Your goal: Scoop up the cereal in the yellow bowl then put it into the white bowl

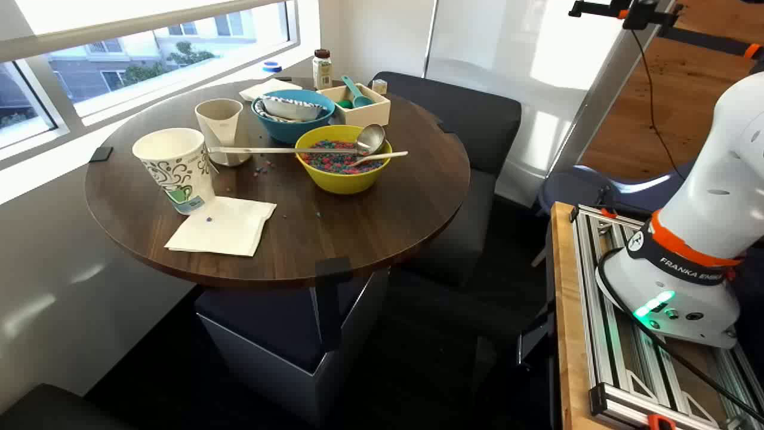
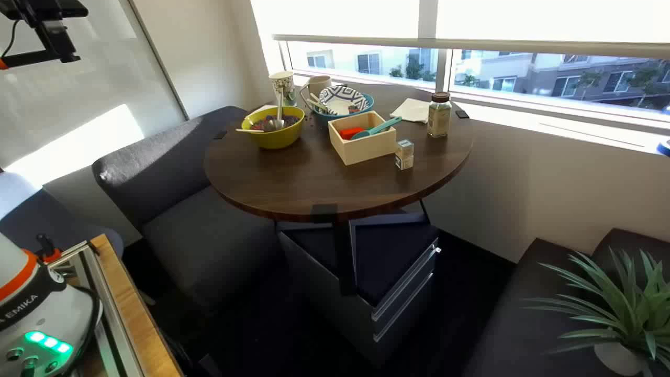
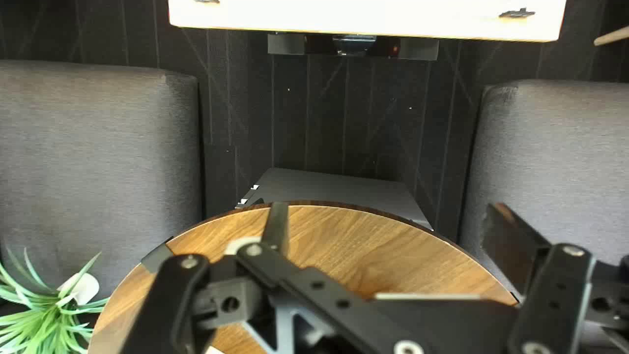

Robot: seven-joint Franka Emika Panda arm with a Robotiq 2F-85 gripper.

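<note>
Mustard yellow rings the cereal, a loose heap of tiny pinkish, blue and purplish bits inside the yellow bowl, which stands between two and three o'clock on the table in an exterior view. A metal ladle rests over the heap, its long handle crossing the rim toward nine o'clock; a pale spoon leans out toward three. Stray bits speckle the dark, round, wood-grained table at nine o'clock of the bowl. Near the table's twelve o'clock a white patterned bowl sits within a blue bowl; near seven lies a napkin, near nine a patterned cup. Beyond, a bright window lies at eleven o'clock and a dark grey seat at two. In the wrist view the end effector has its jaws spread wide, the table showing between them, and a green plant shows at eight o'clock.
</note>
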